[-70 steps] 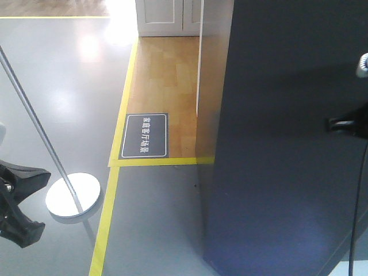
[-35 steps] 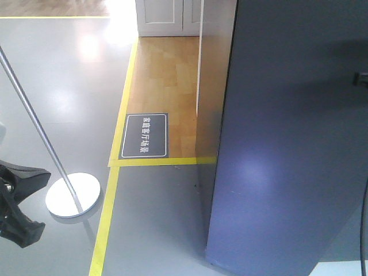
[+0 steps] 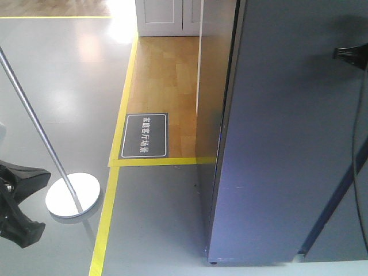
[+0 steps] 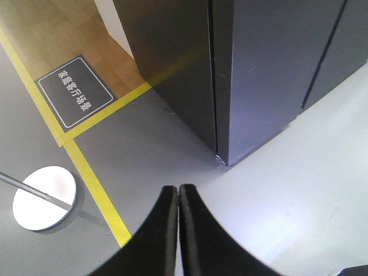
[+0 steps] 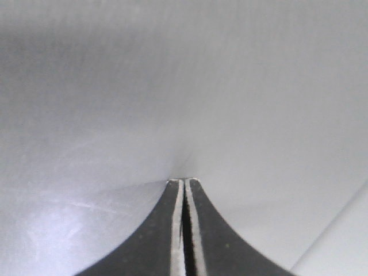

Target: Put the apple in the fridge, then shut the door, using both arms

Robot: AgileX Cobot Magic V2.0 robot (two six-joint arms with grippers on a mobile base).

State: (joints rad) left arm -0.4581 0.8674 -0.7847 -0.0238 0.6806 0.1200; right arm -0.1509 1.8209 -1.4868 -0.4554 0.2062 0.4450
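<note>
The fridge [image 4: 172,63] stands as a tall dark grey cabinet, and only its side and lower corner show. Its door [image 3: 287,144] is a flat dark grey panel lying almost flush against the cabinet front. My right gripper [image 5: 184,181] is shut, its tips pressed against the door's grey face; in the front view the right gripper [image 3: 347,54] shows high at the right. My left gripper [image 4: 178,188] is shut on nothing and hangs over the grey floor, short of the fridge corner. The left arm [image 3: 20,201] sits at the lower left. The apple is hidden.
A stand with a round white base [image 3: 73,194] and a slanted metal pole [image 3: 29,109] is on the left. Yellow floor tape [image 3: 106,230] borders a wooden floor area with a dark floor sign [image 3: 144,135]. A white panelled double door [image 3: 167,17] is at the back.
The door has swung in toward the fridge until it is almost flush. The right gripper has travelled up and back along with the door's face. The left arm has stayed still.
</note>
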